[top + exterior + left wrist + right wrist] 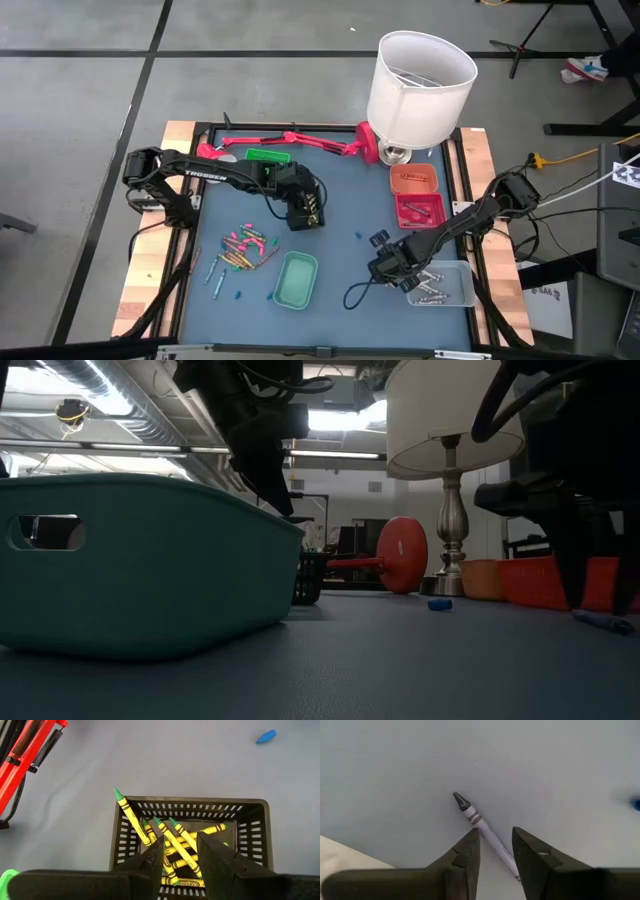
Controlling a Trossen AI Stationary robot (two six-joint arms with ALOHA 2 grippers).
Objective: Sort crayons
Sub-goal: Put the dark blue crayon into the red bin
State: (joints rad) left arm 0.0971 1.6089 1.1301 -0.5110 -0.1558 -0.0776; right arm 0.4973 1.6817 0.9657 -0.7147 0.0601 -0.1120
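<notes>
Right wrist view: a grey crayon (485, 827) lies on the worktop, running between the right gripper's (496, 847) parted jaws, ungripped. Left jaws hang parted over the black basket (250, 820) of green crayons (172, 837).

A blue-topped table (340, 215) is carrying a loose pile of crayons (245, 248), a teal tray (296, 279), a black basket (306, 212), orange (413, 180), red (419, 211) and clear trays (443, 284), a green tray (267, 155), a white-shaded lamp (420, 85) and a red desk lamp (300, 143).

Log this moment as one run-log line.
left gripper: open over black basket of green crayons | right gripper: straddling grey crayon on table
</notes>
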